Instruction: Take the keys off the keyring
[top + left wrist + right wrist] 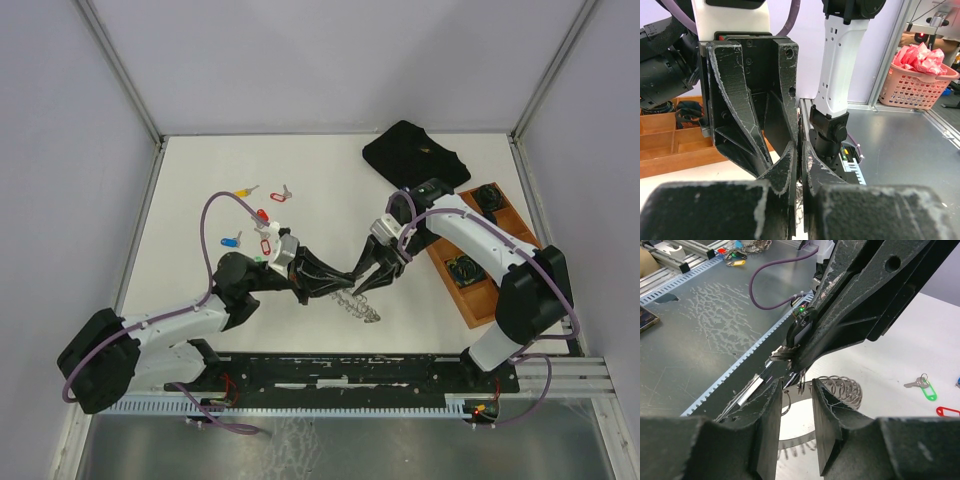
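The keyring (pixel 360 305), a silvery band fringed with small rings, hangs over the white table below both grippers. In the right wrist view its coiled rings (pixel 844 390) show just past my fingers. My left gripper (pixel 347 281) (pixel 800 150) is shut on a silver key (pixel 781 356), and a small split ring (pixel 801 381) hangs from the key above the keyring. My right gripper (pixel 368 283) (pixel 796 390) faces it, its jaws apart on either side of that split ring without touching it. Loose keys lie at the left: yellow (pixel 243 192), red (pixel 262 213), blue (pixel 230 241), green (pixel 926 388).
A wooden compartment tray (pixel 480 265) with black coiled items stands at the right, and a black cloth (pixel 415 155) lies behind it. The table's metal front rail (pixel 350 370) runs below the arms. A pink-filled basket (pixel 920 75) stands off the table.
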### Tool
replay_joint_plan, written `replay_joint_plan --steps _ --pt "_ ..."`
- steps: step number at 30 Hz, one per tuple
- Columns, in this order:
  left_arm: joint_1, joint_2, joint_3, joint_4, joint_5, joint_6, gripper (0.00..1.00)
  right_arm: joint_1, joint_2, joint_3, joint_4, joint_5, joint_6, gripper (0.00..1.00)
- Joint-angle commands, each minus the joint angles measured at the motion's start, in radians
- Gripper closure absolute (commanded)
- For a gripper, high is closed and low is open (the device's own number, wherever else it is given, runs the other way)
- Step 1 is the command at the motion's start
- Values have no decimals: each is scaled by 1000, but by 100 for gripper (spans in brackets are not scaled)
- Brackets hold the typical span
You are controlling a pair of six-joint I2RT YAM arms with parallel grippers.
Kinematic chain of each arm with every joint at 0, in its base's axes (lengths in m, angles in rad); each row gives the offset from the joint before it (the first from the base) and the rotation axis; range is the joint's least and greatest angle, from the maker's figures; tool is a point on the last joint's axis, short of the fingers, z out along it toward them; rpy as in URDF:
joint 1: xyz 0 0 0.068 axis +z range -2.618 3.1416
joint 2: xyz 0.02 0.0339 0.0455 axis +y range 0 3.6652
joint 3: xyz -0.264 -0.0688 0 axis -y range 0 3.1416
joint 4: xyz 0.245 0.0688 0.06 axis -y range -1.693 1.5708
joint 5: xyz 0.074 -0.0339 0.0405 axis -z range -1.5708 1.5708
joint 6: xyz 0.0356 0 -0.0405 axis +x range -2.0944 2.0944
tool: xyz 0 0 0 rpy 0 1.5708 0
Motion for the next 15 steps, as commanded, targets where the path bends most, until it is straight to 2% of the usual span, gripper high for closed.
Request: replay_joint_plan --steps 1,5,12,15 --pt "-6 3 54 96 -1 -45 97 4 1 44 -156 -66 -7 64" --pt "-7 6 52 100 -2 -46 97 4 3 48 -157 -67 0 69" --pt "-8 3 49 100 -6 -45 97 6 5 60 -156 -67 25 90" --pt "-8 -1 45 96 -12 -41 97 5 0 65 -156 -66 36 94"
